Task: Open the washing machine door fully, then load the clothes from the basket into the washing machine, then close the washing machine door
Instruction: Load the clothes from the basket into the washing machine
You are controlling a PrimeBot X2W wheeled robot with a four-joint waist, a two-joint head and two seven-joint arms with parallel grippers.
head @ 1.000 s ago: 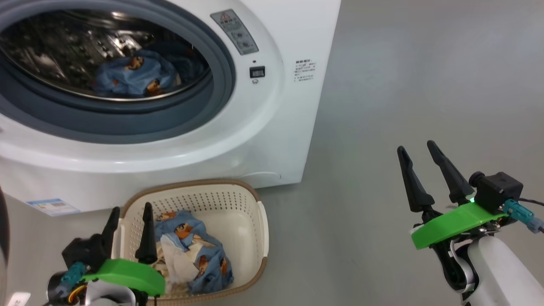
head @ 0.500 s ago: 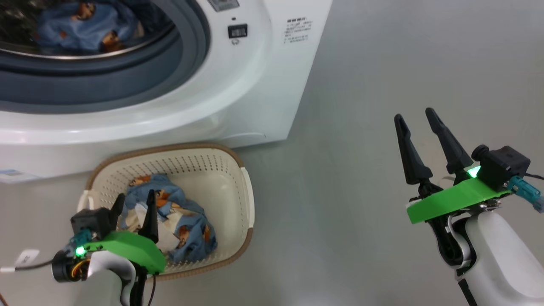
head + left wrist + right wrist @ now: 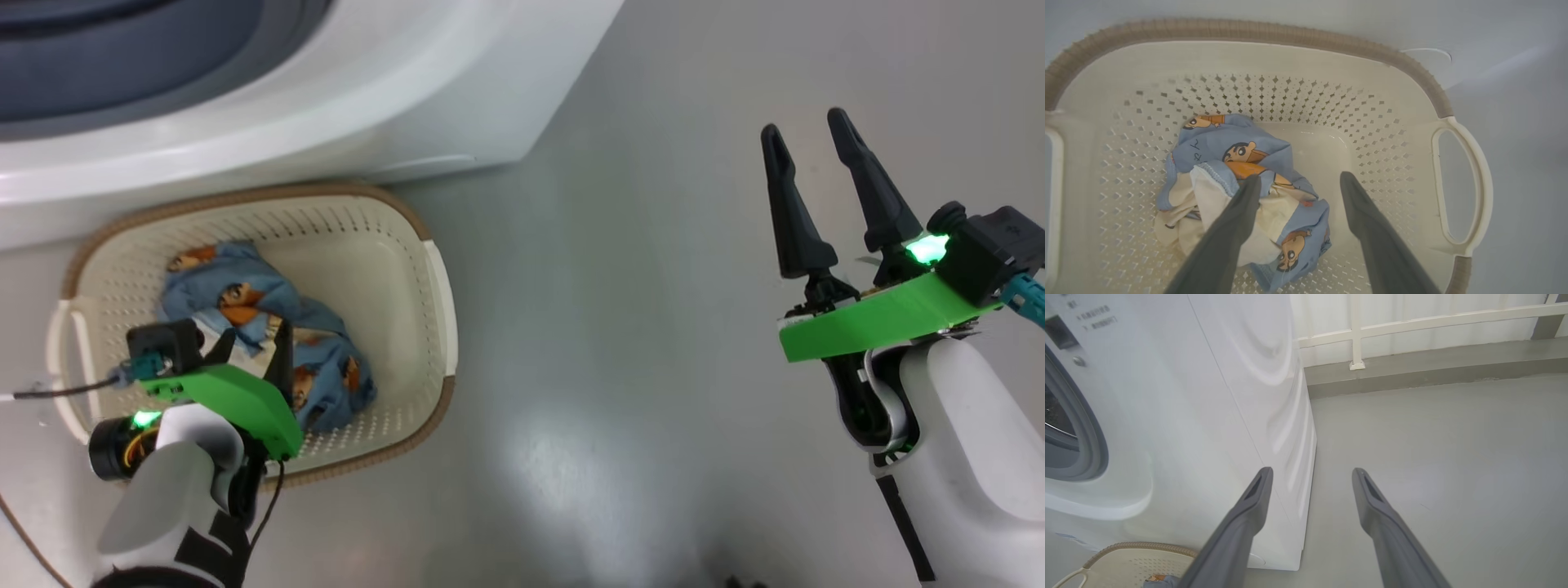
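Note:
The cream basket with its brown rim stands on the floor right in front of the white washing machine. Crumpled light-blue clothes with black-haired cartoon boys in orange-brown lie in the basket's left half. My left gripper is open and reaches down into the basket. In the left wrist view its left finger lies over the clothes, and its right finger sits over the basket's bare floor. My right gripper hangs open and empty over the floor, far right of the basket. The door is out of view.
The machine's grey gasket fills the top left corner. In the right wrist view the machine's side rises just left of my right gripper, with a white rail and low kerb beyond. Grey floor spreads between the arms.
The head camera has tilted down, so the drum has left the picture. My left gripper has come down into the basket. Both grippers stay open.

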